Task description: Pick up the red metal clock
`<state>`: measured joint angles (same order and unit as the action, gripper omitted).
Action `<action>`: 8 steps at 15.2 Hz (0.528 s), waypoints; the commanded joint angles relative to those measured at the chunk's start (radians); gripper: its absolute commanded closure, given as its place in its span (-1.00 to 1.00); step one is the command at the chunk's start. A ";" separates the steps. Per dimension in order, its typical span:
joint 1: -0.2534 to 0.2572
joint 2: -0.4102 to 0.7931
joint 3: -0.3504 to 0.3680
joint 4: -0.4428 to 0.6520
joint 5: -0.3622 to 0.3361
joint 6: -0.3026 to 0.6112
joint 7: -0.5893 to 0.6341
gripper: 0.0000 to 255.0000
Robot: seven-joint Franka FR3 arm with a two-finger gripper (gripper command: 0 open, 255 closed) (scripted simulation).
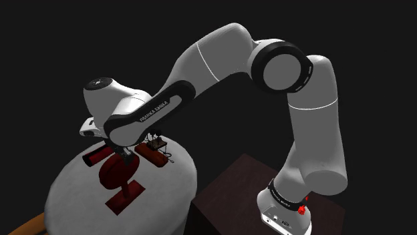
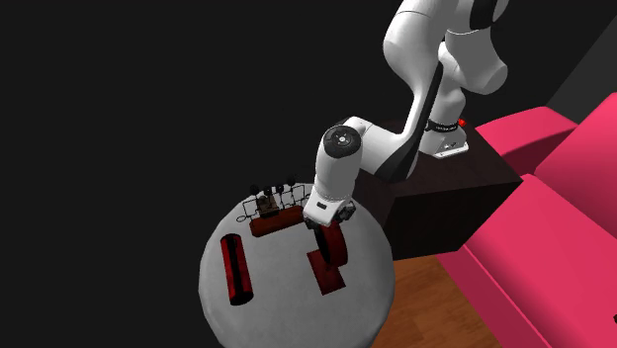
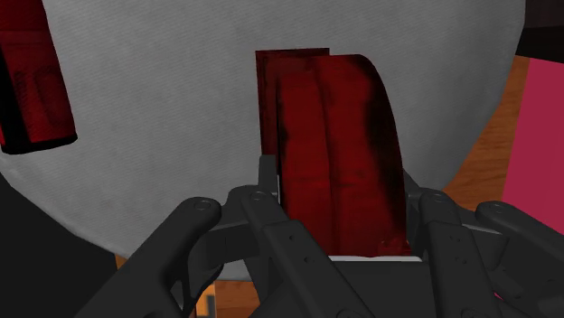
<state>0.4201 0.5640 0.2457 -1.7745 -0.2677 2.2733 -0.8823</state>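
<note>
Fingers (image 3: 267, 185) of the black gripper (image 3: 339, 181) clasp the red clock (image 3: 339, 135) by both sides, widely set. The clock stands upright on its flat base on the round grey table (image 2: 287, 306). In the second exterior view, a red roll (image 2: 235, 269) lies at nine o'clock from it, well apart, and a pink sofa (image 2: 564, 198) sits beyond at three o'clock.
</note>
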 commanded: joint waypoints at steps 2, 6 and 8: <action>0.000 0.003 0.000 0.002 0.000 0.000 -0.001 1.00; -0.005 -0.031 0.008 0.007 0.013 -0.038 -0.011 1.00; -0.008 -0.047 0.011 0.011 0.019 -0.057 -0.016 1.00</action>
<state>0.4130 0.5234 0.2553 -1.7706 -0.2519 2.2276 -0.8952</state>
